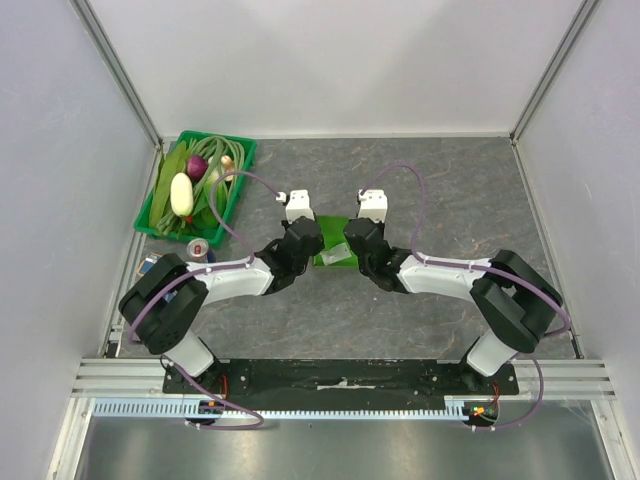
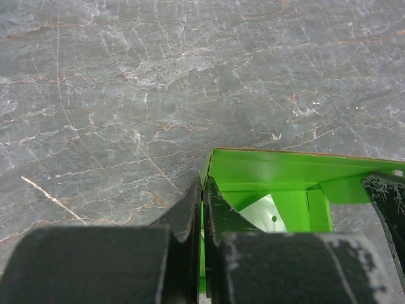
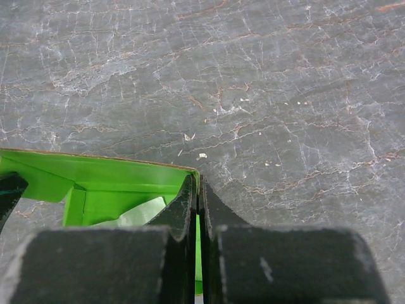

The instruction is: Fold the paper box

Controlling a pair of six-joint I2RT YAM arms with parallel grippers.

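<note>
open grey table [image 1: 450, 190], paper box [image 2: 278, 171] edges in pincers [image 2: 202, 190] [image 3: 197, 187]

This is a robotics lab test cell. Plain white panels [image 1: 330, 60] held by aluminium posts [image 1: 118, 70] wall in a grey, stone-patterned bench [image 1: 450, 190] on three sides. The left arm [image 1: 225, 280] and the right arm [image 1: 450, 275], white and black and trailing loose purple cables [image 1: 415, 200], are bolted to a black plate [image 1: 340, 378] on metal rails [image 1: 340, 395] at the near edge. A green crate [image 1: 245, 167] of vegetables sits in the far left corner.
</note>
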